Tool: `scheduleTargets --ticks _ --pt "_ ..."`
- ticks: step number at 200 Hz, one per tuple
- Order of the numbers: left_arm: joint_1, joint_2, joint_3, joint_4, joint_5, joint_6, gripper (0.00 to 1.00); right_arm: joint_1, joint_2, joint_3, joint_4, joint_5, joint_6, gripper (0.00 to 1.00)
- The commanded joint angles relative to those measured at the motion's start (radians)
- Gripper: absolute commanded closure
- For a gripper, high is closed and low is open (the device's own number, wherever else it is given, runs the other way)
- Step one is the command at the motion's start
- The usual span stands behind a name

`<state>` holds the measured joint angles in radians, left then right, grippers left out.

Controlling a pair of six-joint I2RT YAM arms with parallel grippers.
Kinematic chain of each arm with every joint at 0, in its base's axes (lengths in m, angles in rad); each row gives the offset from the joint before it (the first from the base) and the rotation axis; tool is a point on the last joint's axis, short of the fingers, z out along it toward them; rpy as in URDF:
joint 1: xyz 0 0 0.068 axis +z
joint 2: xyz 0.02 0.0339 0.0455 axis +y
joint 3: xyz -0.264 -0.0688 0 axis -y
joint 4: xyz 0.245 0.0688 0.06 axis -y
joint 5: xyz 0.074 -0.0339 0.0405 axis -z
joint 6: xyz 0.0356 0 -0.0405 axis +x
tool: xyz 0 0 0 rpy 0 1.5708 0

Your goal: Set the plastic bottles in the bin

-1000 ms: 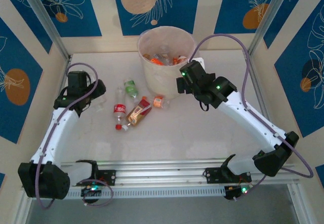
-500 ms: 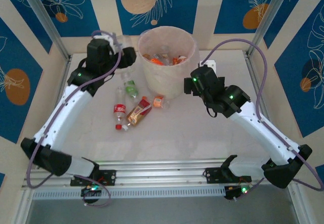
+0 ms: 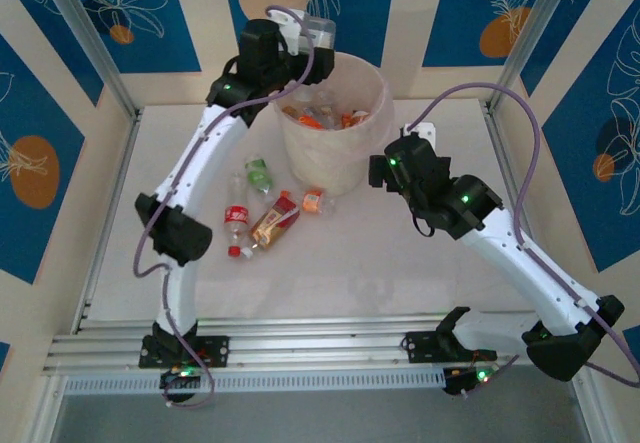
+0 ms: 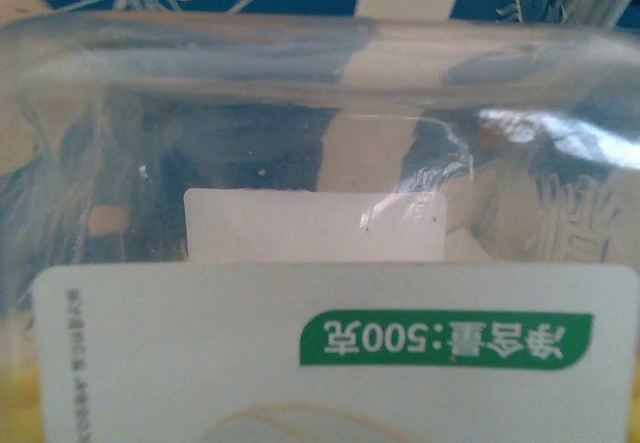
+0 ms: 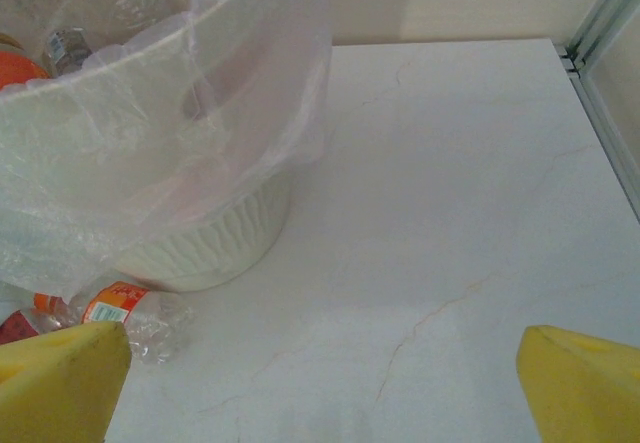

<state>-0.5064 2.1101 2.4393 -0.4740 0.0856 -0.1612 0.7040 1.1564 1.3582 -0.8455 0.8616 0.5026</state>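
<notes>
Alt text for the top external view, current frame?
Left gripper holds a clear plastic bottle over the far rim of the tall round cream-white bin. Right gripper hovers beside the bin's right wall; four small labelled bottles lie on the white table at its left.

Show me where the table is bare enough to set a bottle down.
Widest bare patch: right of the bin, out to the right frame rail. Also bare: the near strip between the loose bottles and the front rail. Crowded: the bin's front-left foot, where those bottles lie.

Some bottles (image 3: pixel 322 118) lie in the bin (image 3: pixel 318 161); other bottles (image 3: pixel 272 221) lie on the table (image 3: pixel 400 273) left-front of it.
</notes>
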Motion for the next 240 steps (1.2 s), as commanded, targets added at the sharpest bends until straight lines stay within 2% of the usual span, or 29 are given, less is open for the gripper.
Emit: scheduleTargets --ticks 1,56,88,115,149,240 --pt "-0.006 0.054 0.111 -0.058 0.112 0.112 0.22 -0.008 -0.014 -0.019 0.019 0.021 0.04 0.01" --pt "-0.014 0.118 0.115 -0.088 0.078 0.282 0.2 -0.012 -0.012 -0.029 0.017 0.022 0.057 0.01" --pt "-0.015 0.139 0.114 -0.11 0.066 0.352 0.13 -0.013 -0.008 -0.03 0.019 0.015 0.061 0.01" --pt "-0.018 0.157 0.114 -0.113 0.054 0.371 0.11 -0.015 0.0 -0.027 0.018 0.014 0.063 0.01" --pt "-0.018 0.179 0.129 -0.109 0.015 0.387 0.01 -0.017 0.005 -0.013 -0.002 0.012 0.068 0.01" --pt "-0.018 0.199 0.182 -0.1 -0.035 0.384 0.0 -0.02 -0.007 -0.015 -0.012 0.014 0.074 0.01"
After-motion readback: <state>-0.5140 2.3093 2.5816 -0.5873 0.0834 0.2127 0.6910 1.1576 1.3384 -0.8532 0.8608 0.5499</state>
